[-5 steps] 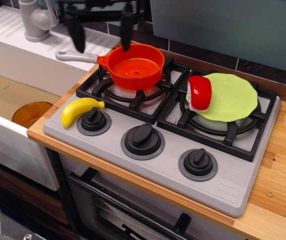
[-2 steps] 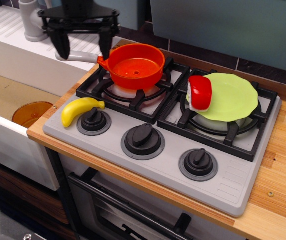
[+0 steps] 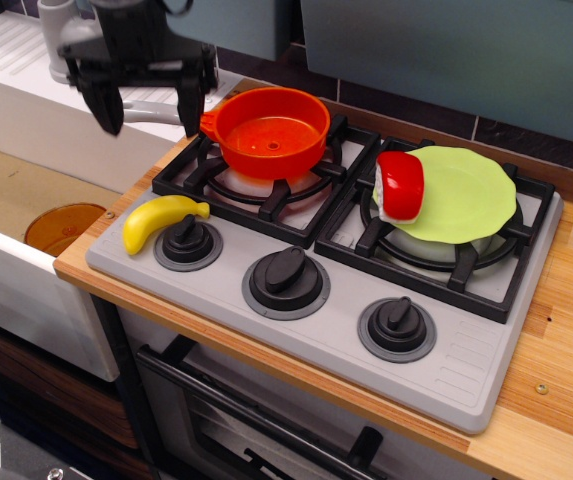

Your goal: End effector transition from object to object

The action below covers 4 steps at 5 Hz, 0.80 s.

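My black gripper hangs at the upper left, fingers pointing down and spread apart, holding nothing. It is above the grey handle of the orange pot, which sits on the left rear burner. A yellow banana lies on the stove's front left corner, below and in front of the gripper. A red object rests on a green plate on the right burner.
The grey toy stove has three black knobs along its front. A white sink with a grey faucet lies to the left, with an orange bowl in it. A wooden counter runs on the right.
The gripper has moved left and downward, from above the pot's rear rim to over the pot's handle near the sink edge. Nothing else has moved.
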Each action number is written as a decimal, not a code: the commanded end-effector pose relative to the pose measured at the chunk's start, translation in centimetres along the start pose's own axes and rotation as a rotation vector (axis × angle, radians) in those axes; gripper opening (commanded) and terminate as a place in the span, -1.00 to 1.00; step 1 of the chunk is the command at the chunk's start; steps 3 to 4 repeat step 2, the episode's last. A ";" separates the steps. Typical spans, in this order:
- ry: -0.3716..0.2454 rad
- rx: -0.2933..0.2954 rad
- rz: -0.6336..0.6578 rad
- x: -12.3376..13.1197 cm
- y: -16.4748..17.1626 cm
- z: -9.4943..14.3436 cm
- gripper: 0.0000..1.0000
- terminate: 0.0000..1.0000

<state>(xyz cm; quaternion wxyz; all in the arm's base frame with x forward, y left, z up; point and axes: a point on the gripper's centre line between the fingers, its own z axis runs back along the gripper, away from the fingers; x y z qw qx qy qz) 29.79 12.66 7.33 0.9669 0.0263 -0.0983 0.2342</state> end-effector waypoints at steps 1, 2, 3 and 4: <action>-0.030 0.008 0.043 -0.1 0.2 -2.1 1.00 -1.00; -0.020 0.008 0.076 -1.3 -0.4 -3.2 1.00 1.00; -0.020 0.008 0.076 -1.3 -0.4 -3.2 1.00 1.00; -0.020 0.008 0.076 -1.3 -0.4 -3.2 1.00 1.00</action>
